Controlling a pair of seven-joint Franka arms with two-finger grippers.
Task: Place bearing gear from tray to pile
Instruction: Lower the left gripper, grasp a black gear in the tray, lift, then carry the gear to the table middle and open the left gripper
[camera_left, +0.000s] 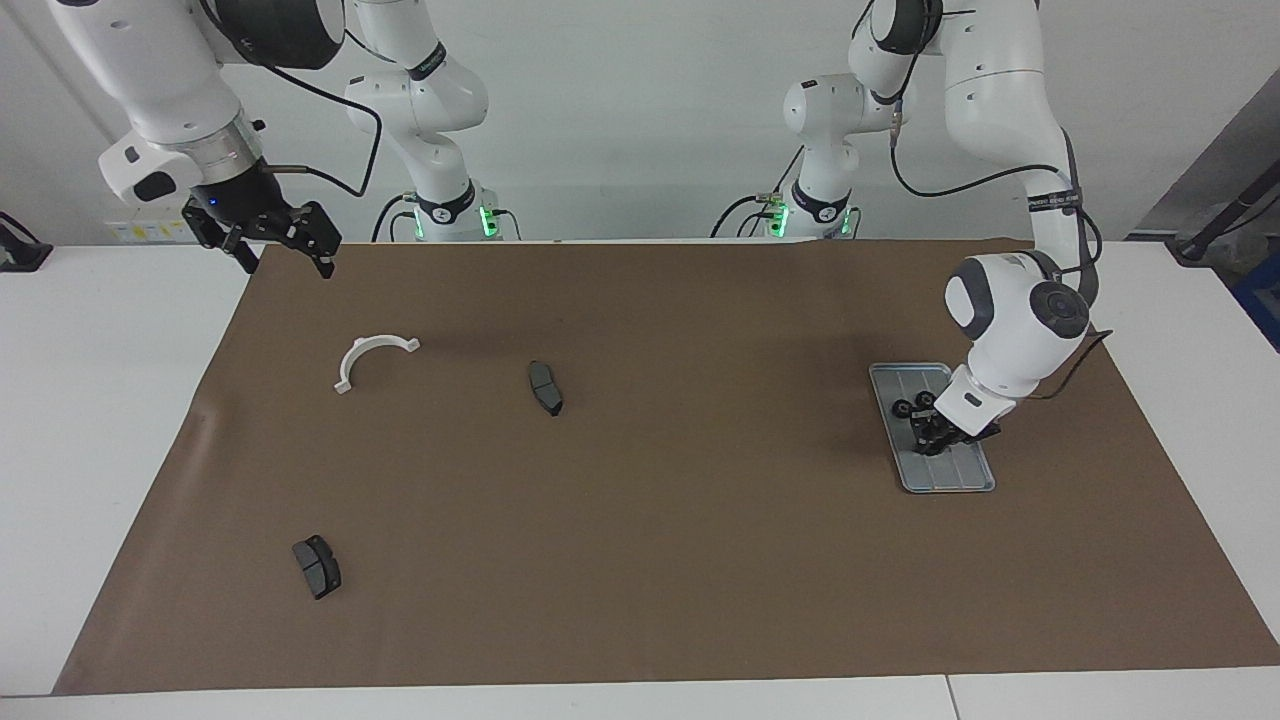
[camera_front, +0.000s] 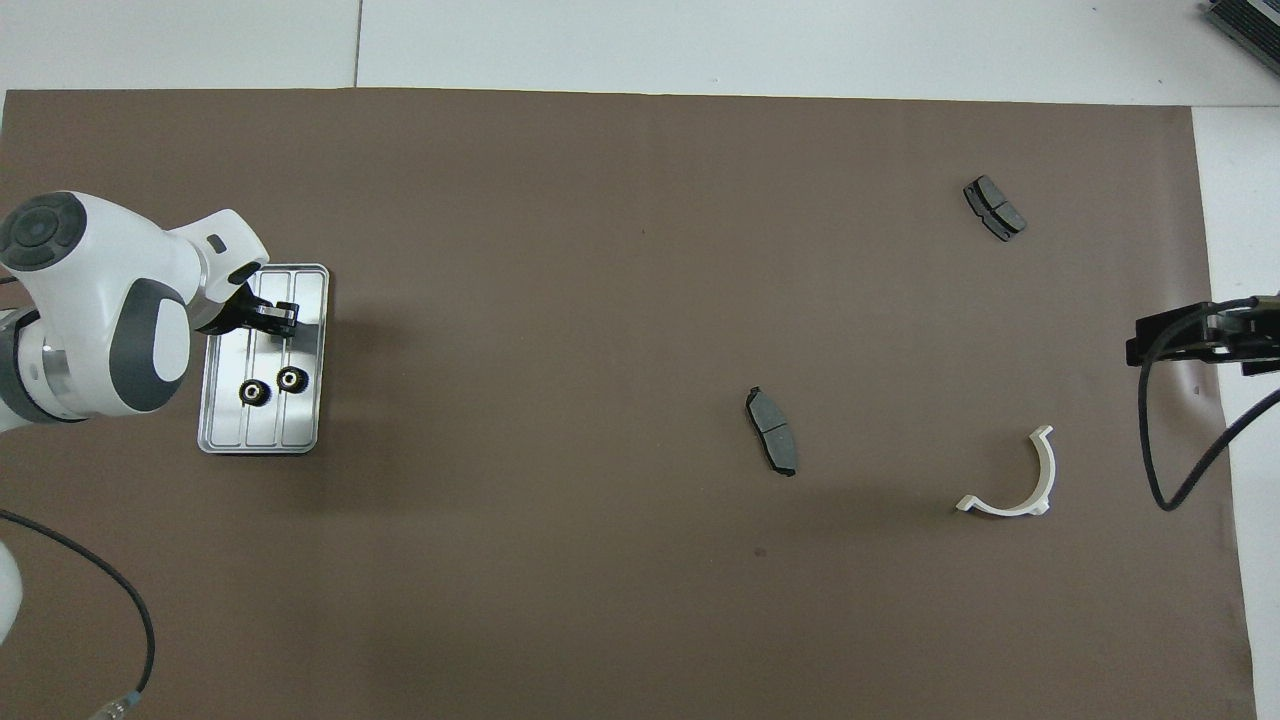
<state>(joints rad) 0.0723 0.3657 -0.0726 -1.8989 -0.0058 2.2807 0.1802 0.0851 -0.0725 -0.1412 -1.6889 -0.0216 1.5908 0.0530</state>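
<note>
**Left tool down in the tray, nearly closed**

The left tool (camera_left: 938, 440) is low inside the tray (camera_left: 975, 478), which lies on the brown mat (camera_left: 700, 520) toward the left arm's end of the tabletop (camera_left: 100, 400). Its fingertips are closed to a small gap. Whether they pinch a gear cannot be told; the tool hides what is under it.

Two gears (camera_front: 254, 393) (camera_front: 291, 378) sit side by side in the tray, in the half nearer to the robots, just beside the tool and apart from it.

The pile is spread toward the right arm's end: a white bracket (camera_left: 372, 357), one brake pad (camera_left: 545, 387) nearer the middle of the mat, and a second pad (camera_left: 317, 566) farther from the robots.

The right tool (camera_left: 285, 245) waits in the air over the mat's edge, fingers spread, holding nothing.
</note>
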